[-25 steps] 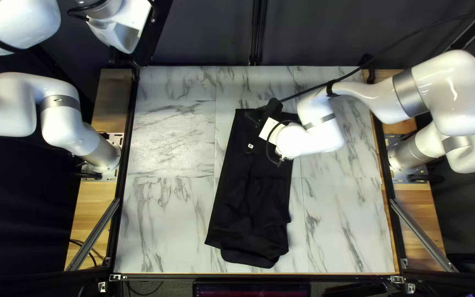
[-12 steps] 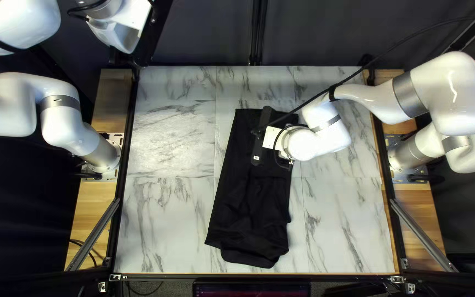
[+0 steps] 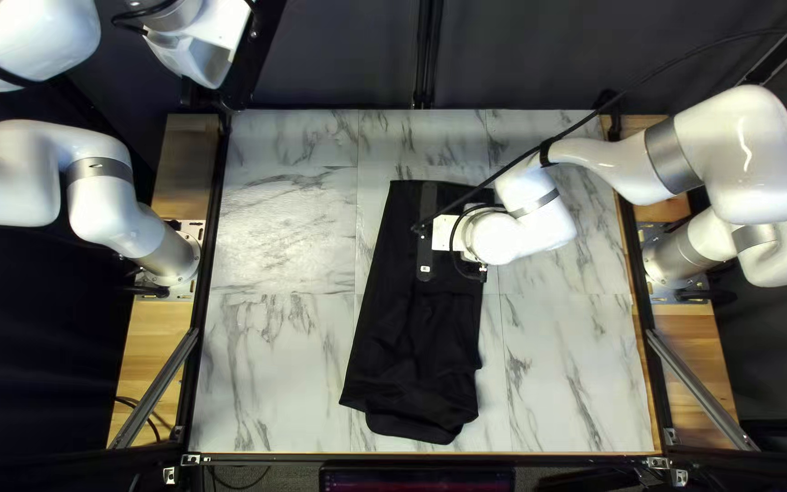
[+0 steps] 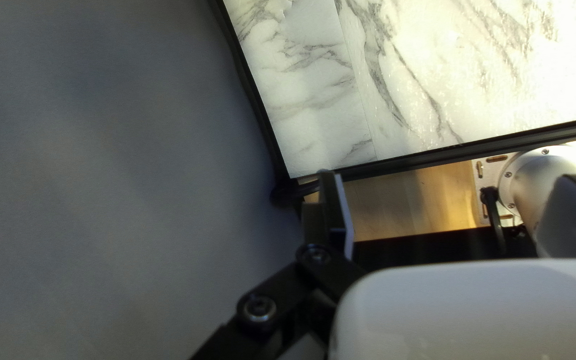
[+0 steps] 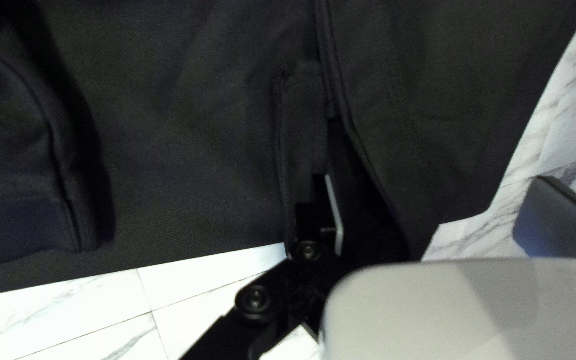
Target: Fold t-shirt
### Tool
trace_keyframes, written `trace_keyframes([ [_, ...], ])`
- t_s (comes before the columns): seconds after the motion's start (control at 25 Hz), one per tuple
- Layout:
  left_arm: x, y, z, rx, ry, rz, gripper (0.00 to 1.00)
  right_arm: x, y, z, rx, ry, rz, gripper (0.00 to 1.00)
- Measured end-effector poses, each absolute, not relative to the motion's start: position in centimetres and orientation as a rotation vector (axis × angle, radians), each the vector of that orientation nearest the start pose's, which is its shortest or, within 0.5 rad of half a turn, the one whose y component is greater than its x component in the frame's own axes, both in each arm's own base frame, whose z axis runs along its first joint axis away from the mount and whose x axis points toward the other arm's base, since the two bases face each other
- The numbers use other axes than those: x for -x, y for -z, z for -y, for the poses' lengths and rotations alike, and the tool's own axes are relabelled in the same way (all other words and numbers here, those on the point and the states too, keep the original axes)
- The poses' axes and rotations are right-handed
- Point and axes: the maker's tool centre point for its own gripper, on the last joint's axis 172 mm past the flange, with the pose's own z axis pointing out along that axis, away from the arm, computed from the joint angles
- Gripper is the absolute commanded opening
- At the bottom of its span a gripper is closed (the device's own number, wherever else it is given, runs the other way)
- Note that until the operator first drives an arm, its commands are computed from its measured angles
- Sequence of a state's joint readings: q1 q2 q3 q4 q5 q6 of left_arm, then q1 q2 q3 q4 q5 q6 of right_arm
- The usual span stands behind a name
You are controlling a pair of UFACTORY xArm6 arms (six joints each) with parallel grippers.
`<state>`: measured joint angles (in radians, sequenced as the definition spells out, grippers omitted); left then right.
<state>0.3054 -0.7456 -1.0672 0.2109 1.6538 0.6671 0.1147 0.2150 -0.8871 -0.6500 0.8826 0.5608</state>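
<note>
Two fingers point(image 5: 311, 217) of my right gripper point(image 5: 436, 183) stand spread wide, with no cloth pinched between them. One is over the t-shirt point(image 3: 384, 328), beside its placket point(image 5: 303, 127); whether it touches the cloth I cannot tell. Seen in the top left view, this gripper is just above the frame's centre; over the last second it has turned from a slant to nearly in line with the long sides of the t-shirt, slipping slightly left since the middle picture.

Around it, the t-shirt runs from upper centre to lower centre as a long dark strip, rumpled toward the bottom, its outline unchanged. So the turn looks like lining up for a grasp, and the next fold still has to be made; closing now might catch one layer only.

Farther out, the right arm point(image 3: 539, 228) reaches in from the right across the table point(image 3: 275, 383). The left gripper point(image 4: 449, 177) is spread and holds nothing; the left arm point(image 3: 29, 173), at upper left, has stayed put.
</note>
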Motion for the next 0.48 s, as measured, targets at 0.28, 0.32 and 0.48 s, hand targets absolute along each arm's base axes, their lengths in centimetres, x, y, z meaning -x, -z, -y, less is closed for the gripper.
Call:
trace_keyframes([
  [0.28,-24.6,-42.2,-13.8,2.844,0.062,-0.470,1.00,-44.4,-4.9,5.6,3.757,-0.216,0.191,1.00],
  [0.32,-24.6,-42.2,-13.8,2.844,0.062,-0.470,1.00,-44.3,-4.8,5.7,3.769,-0.233,0.202,1.00],
  [0.48,-24.6,-42.2,-13.8,2.844,0.062,-0.470,1.00,-43.8,-4.6,5.9,3.807,-0.286,0.236,1.00],
])
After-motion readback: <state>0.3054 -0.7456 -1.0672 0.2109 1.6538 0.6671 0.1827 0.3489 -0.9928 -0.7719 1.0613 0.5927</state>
